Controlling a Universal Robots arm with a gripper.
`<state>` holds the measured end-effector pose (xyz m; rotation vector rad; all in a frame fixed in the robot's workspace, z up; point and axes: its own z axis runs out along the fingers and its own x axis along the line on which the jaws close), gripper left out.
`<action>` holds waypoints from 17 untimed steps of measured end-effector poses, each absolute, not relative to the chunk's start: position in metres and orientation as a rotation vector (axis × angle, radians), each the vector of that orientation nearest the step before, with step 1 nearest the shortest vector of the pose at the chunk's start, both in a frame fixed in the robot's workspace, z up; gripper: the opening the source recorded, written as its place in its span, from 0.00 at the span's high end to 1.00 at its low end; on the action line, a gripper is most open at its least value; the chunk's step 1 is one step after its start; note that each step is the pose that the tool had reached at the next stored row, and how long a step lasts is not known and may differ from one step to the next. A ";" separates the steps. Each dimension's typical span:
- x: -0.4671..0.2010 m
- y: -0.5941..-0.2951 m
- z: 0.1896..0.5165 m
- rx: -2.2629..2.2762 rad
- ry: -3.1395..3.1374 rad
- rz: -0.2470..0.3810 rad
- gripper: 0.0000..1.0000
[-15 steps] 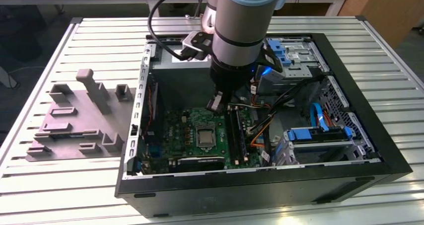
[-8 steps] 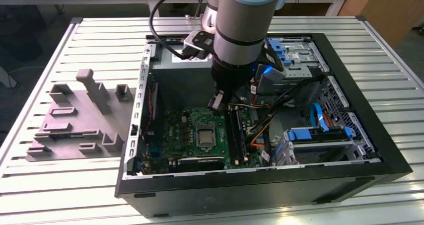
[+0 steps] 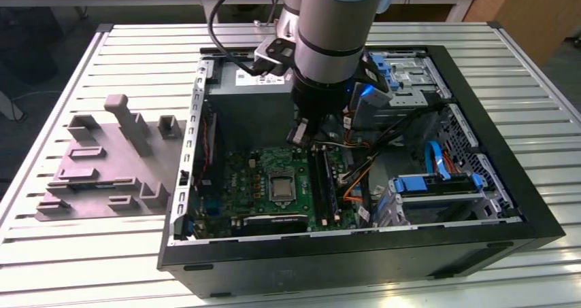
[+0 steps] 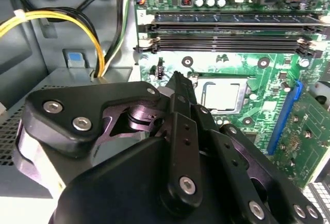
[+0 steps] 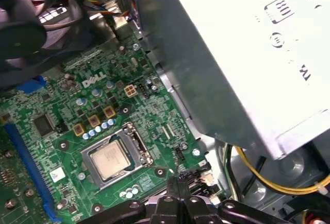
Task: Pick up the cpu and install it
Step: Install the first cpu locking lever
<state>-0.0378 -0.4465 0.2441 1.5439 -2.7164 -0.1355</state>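
Note:
The cpu lies flat in the metal-framed socket on the green motherboard, its pale silvery top showing. Its light square top also shows in the second wrist view, and it appears as a small dark-framed square in the exterior view. My gripper hangs inside the open computer case, above the board. Its black fingertips are together just off the socket's corner on the power-supply side, holding nothing. In the second wrist view the gripper points toward the socket from close by.
The grey power-supply box stands close beside the gripper, with yellow cables trailing from it. Memory slots run past the socket. A case fan and blue drive cage sit inside the case. A grey-purple tray lies outside.

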 end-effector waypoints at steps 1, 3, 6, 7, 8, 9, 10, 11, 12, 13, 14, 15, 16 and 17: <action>-0.038 -0.445 0.244 1.544 -2.716 -0.136 0.89; -0.038 -0.443 0.244 1.544 -2.716 -0.136 0.89; -0.038 -0.441 0.242 1.544 -2.716 -0.136 0.89; -0.038 -0.441 0.242 1.544 -2.716 -0.136 0.89; -0.038 -0.440 0.242 1.544 -2.716 -0.136 0.89; -0.038 -0.440 0.242 1.544 -2.716 -0.136 0.89; -0.038 -0.439 0.241 1.544 -2.716 -0.136 0.89; -0.038 -0.438 0.241 1.544 -2.716 -0.136 0.89; -0.038 -0.438 0.241 1.544 -2.716 -0.136 0.89; -0.038 -0.437 0.241 1.544 -2.716 -0.136 0.89; -0.038 -0.437 0.241 1.545 -2.716 -0.136 0.89; -0.038 -0.437 0.240 1.547 -2.714 -0.136 0.89; -0.038 -0.437 0.240 1.551 -2.712 -0.135 0.89; -0.038 -0.436 0.240 1.557 -2.708 -0.135 0.89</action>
